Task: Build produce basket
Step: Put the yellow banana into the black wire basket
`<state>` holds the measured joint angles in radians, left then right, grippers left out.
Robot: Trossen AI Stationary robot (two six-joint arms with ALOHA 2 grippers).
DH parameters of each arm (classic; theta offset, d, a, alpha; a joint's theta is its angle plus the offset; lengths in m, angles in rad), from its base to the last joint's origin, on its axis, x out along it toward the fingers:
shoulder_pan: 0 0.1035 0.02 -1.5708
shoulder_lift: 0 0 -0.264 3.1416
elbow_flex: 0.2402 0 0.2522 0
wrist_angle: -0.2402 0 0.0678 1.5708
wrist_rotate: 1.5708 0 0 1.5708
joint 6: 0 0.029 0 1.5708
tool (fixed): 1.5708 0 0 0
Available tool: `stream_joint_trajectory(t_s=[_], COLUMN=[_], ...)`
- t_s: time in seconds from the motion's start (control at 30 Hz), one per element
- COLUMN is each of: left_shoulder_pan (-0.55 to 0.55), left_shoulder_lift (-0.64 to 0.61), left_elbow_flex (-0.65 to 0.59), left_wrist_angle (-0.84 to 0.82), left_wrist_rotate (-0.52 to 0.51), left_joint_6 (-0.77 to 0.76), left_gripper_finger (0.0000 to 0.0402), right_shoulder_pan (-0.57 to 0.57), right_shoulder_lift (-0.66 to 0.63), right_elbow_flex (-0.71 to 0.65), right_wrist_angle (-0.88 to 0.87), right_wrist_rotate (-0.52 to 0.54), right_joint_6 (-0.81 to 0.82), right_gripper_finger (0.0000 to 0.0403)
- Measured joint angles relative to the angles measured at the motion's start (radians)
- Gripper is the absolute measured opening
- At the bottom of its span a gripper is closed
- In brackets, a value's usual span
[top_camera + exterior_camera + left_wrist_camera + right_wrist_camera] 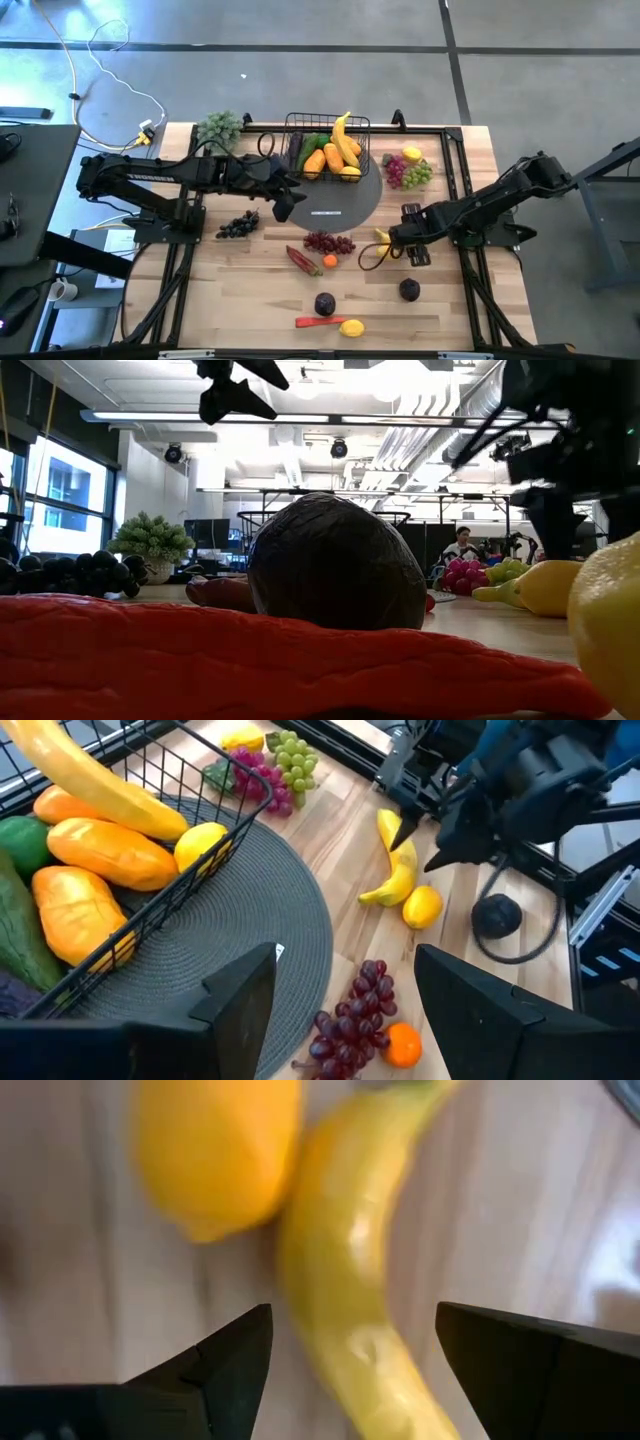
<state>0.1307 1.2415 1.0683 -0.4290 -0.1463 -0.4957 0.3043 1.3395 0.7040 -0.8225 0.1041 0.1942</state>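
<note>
The black wire basket (328, 148) stands on a grey round mat (345, 205) and holds a banana, orange and green pieces and a lemon (203, 847). My left gripper (283, 203) hovers open over the mat's near-left part, beside the basket (150, 910). My right gripper (388, 240) is open, low over a loose yellow banana (345, 1270) lying on the table with a lemon (215, 1150) beside it. Its fingers stand on either side of the banana (395, 870). I see no touch.
Loose produce lies on the wood: red grapes (328, 242), a red chilli (302, 261), a small orange (330, 262), dark grapes (236, 226), two plums (325, 303), a long red piece (318, 322) and a lemon (351, 327) near the front edge, and grapes (408, 172) at the far right. A leafy bunch (218, 128) sits far left.
</note>
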Motion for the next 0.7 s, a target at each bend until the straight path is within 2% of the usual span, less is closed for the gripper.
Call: stream_joint_trajectory(t_s=[0.1, 0.23, 0.7], left_shoulder_pan=[0.000, 0.001, 0.045], left_shoulder_lift=[0.000, 0.000, 0.001], left_elbow_flex=[0.000, 0.000, 0.000], left_wrist_angle=[0.003, 0.003, 0.000], left_wrist_rotate=[-0.008, -0.029, -0.030], left_joint_6=[0.001, 0.007, 0.062], left_gripper_finger=[0.0227, 0.0227, 0.0227], right_shoulder_pan=[-0.041, -0.083, -0.131], right_shoulder_lift=[0.002, 0.002, 0.002], right_elbow_flex=[-0.001, -0.001, -0.001], right_wrist_angle=[0.000, 0.012, 0.016], right_wrist_rotate=[0.000, -0.058, -0.145], right_joint_6=[0.004, -0.034, -0.072], right_gripper_finger=[0.0264, 0.0264, 0.0264])
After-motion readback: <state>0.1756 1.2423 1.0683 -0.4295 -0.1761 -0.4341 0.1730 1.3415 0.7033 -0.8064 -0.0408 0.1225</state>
